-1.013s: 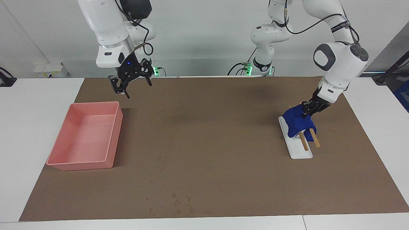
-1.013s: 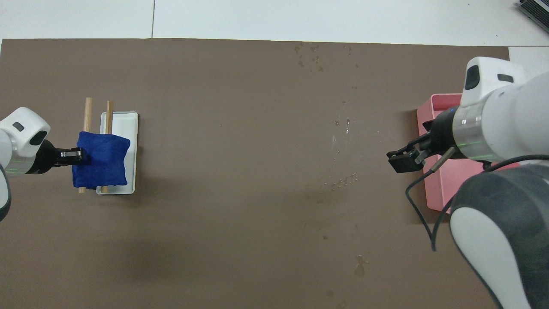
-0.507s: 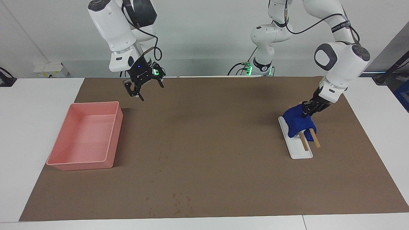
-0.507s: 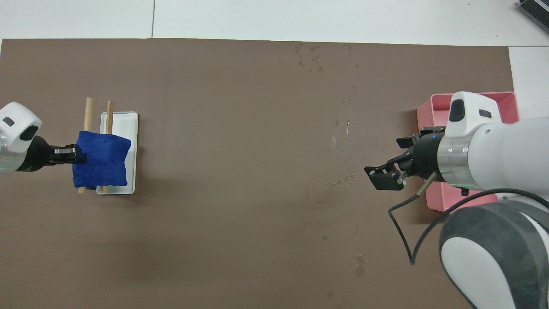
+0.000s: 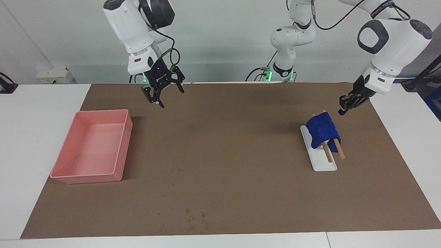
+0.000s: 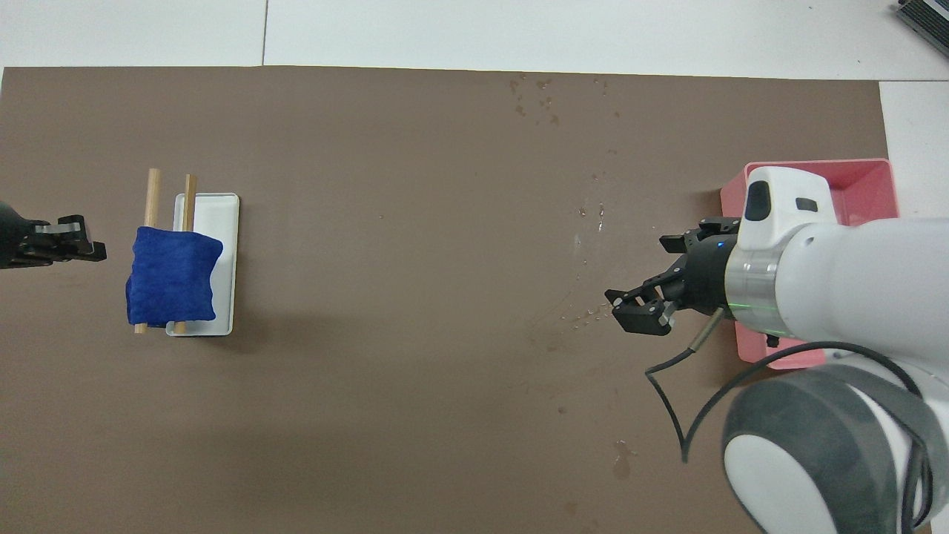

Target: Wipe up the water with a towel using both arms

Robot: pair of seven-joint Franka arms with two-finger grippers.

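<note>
Your brown mat (image 5: 220, 158) carries water droplets (image 6: 589, 315) at 3 o'clock overhead, pink tray (image 5: 91, 148) empty, towel (image 5: 322, 132) draped on the white dish's (image 5: 324, 165) rods — left gripper (image 5: 344, 105) clenched empty, right gripper (image 5: 165, 93) spread.

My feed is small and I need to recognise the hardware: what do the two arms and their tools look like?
Both arms are glossy white, rounded segments with dark grey joint caps. The right arm carries a looping black cable down to its black, skeletal two-finger right tool, which shows a small blue light. The left arm has a black cable, a dark lettered band, and a matching black left tool.
</note>
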